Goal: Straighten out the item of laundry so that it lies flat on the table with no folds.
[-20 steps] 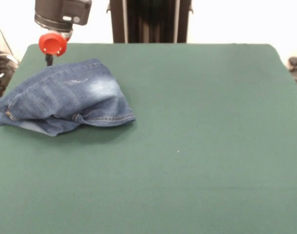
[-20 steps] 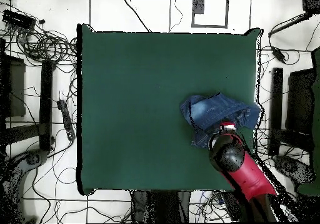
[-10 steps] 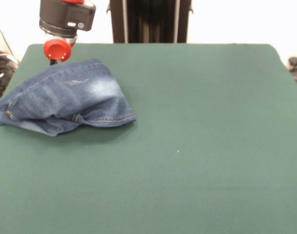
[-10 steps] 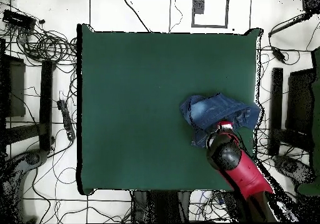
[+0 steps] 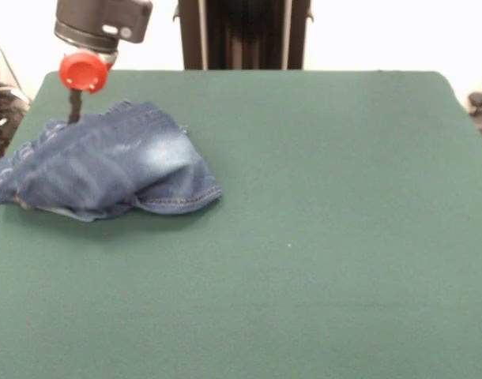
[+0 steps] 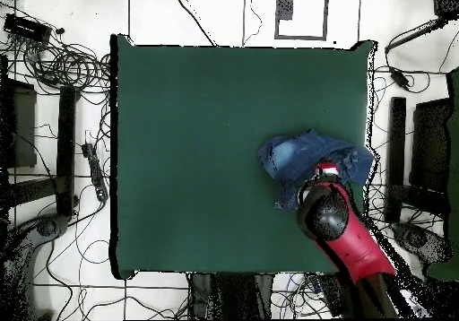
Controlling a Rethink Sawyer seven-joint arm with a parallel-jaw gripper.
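One crumpled heap of jeans point(image 5: 107, 170) sits at the left edge of the table point(image 5: 320, 237) in the front view, wide bare green cloth to its right and nearer, the gripper point(image 5: 73, 110) touching its far rim, grip unclear.

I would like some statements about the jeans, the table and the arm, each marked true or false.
1. The jeans lie flat with no folds. False: they sit bunched in a heap.
2. The jeans are near one side edge of the green table, not at its middle. True.
3. The gripper is down at the far edge of the jeans. True.
4. A second garment lies at the table's middle. False: only the jeans are on the cloth.
5. In the overhead view, the red arm reaches in from the picture's top. False: it comes from the bottom right.
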